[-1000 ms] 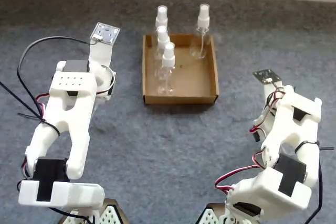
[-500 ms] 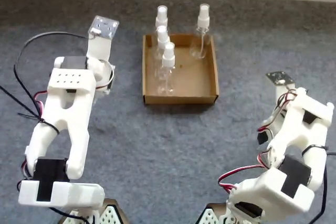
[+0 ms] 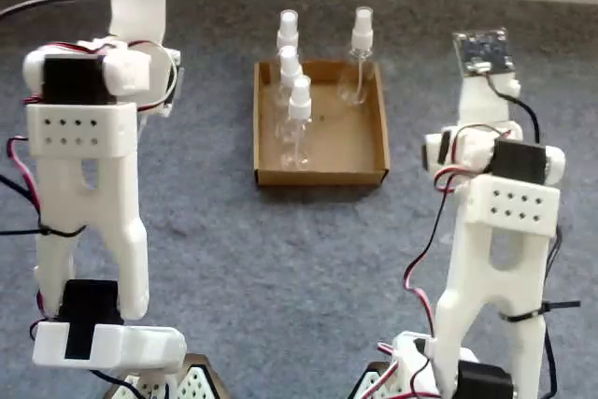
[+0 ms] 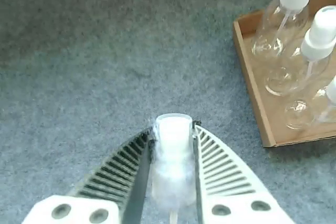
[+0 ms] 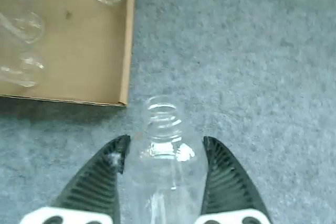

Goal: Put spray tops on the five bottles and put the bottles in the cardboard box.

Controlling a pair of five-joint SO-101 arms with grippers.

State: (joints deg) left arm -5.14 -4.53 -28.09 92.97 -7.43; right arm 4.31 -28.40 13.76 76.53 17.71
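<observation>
Between your arms sits the cardboard box (image 3: 264, 178), with four capped bottles (image 3: 299, 123) inside. Your left gripper (image 4: 173, 128) is clamped on the spray top (image 4: 172, 163). Your right gripper (image 5: 165, 140) grips the uncapped bottle (image 5: 164, 169), neck pointing away from the wrist, probably upright. Top and bottle are well apart.

Brown box (image 3: 320, 176) — clear bottles (image 3: 295, 144), white tops (image 3: 300, 98).

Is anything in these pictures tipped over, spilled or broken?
Nothing stands out. Four clear plastic bottles with white spray tops stand upright in the brown cardboard box. The left gripper holds a white spray top, the right gripper a clear uncapped bottle; no spill or damage shows.
</observation>
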